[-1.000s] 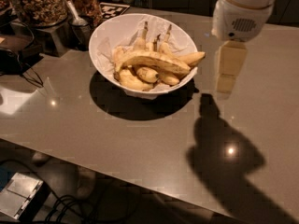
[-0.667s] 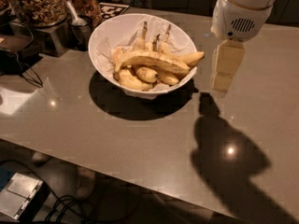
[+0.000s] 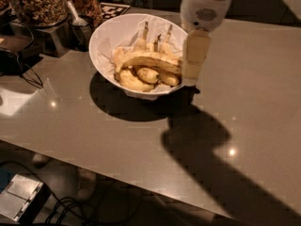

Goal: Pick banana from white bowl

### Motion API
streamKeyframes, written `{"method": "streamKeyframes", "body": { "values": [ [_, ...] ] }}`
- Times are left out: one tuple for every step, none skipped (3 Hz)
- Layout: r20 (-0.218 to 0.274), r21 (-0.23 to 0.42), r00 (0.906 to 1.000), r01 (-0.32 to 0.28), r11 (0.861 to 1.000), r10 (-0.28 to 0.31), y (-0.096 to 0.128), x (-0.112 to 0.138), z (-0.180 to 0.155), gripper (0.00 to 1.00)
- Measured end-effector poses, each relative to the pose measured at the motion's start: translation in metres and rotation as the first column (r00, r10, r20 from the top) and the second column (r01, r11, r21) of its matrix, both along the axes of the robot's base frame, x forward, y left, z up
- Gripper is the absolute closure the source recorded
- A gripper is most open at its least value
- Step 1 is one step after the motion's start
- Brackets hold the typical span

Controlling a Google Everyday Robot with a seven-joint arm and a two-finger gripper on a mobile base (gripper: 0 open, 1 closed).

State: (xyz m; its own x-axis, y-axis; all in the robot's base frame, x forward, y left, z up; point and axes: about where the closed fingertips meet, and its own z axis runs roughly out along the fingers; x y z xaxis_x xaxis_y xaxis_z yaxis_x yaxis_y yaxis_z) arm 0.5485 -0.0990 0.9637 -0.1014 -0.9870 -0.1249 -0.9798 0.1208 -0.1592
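The white bowl (image 3: 104,37) stands on the grey table, lined with crumpled white paper. Several bananas lie in it. The banana (image 3: 146,59), long, curved and speckled brown, lies across the top of the others, and its right end runs behind the gripper. My gripper (image 3: 192,68) hangs from the white arm (image 3: 205,7) over the bowl's right rim, its cream tip right at the banana's right end. I cannot tell whether it touches the banana.
Jars of nuts (image 3: 36,4) and a metal cup with a scoop (image 3: 79,26) stand at the back left, beside a black-and-white tag (image 3: 113,8). Cables (image 3: 23,74) lie at the left. The table's front edge (image 3: 108,173) runs diagonally, with a box on the floor (image 3: 19,197).
My gripper has moved left from the bare table beside the bowl to the bowl's right rim, and it now covers the banana's right end.
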Motion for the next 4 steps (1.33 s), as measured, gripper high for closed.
{"method": "streamKeyframes", "body": {
  "values": [
    [-0.004, 0.024, 0.9983, -0.057, 0.998, 0.057, 0.027, 0.017, 0.000, 0.03],
    [-0.007, 0.055, 0.9955, -0.094, 0.994, 0.095, 0.046, 0.032, 0.000, 0.12],
    [-0.013, 0.080, 0.9932, -0.114, 0.990, 0.116, 0.056, 0.043, -0.002, 0.19],
    [-0.022, 0.090, 0.9924, -0.118, 0.989, 0.121, 0.062, 0.052, -0.006, 0.27]
  ]
}}
